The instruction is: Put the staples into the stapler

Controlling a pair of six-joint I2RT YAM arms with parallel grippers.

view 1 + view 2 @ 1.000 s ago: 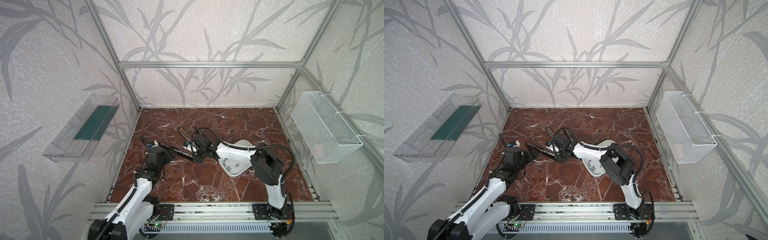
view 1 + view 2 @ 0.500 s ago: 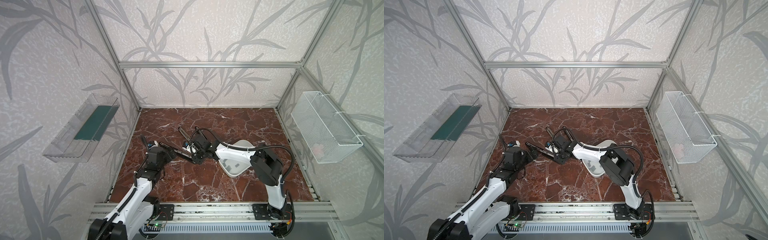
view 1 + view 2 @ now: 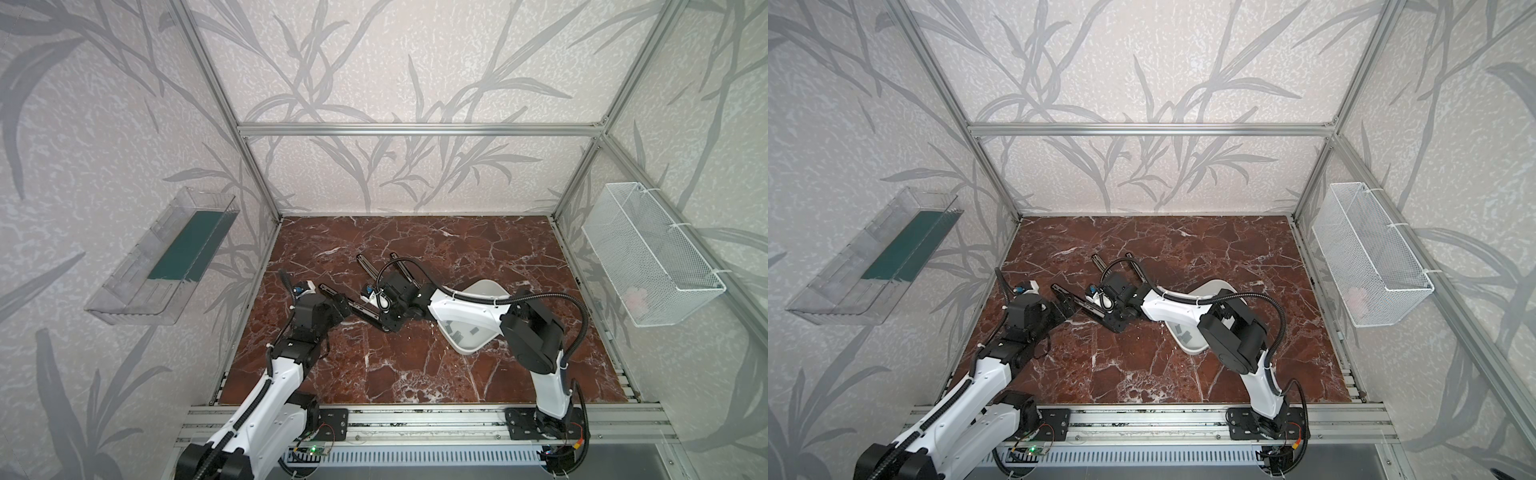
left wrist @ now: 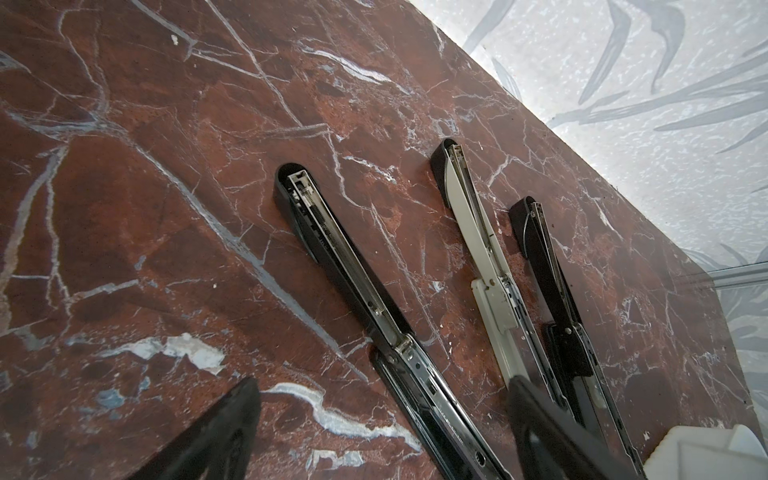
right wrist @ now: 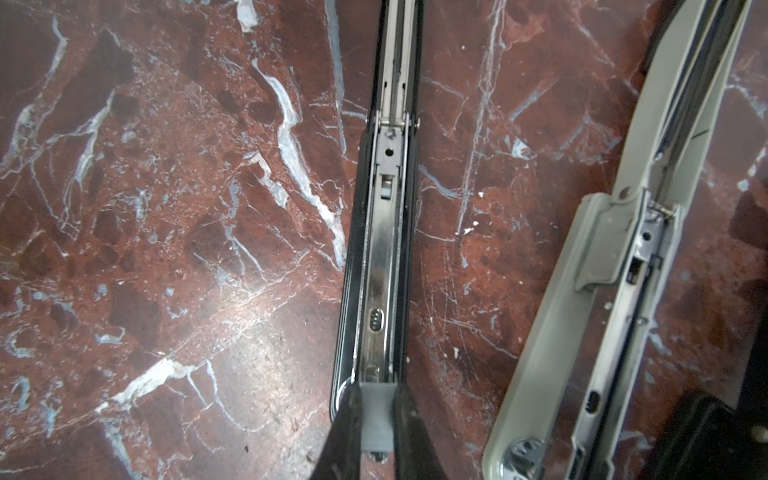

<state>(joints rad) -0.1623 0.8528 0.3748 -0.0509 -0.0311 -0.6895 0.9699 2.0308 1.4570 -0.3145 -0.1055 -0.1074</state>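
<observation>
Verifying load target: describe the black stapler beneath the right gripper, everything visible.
The black stapler lies hinged fully open, flat on the marble table: black plastic shell, shiny empty-looking metal channel, spring in the cover half. The right gripper, shut on a grey staple strip, sits at the channel's end; the open left gripper hovers off to the left.

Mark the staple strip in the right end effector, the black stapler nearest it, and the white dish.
staple strip (image 5: 376,415), right wrist view, grey face, mid-strip.
black stapler (image 5: 380,266), right wrist view, shiny open channel.
white dish (image 3: 486,287), a top view, far rim.
</observation>
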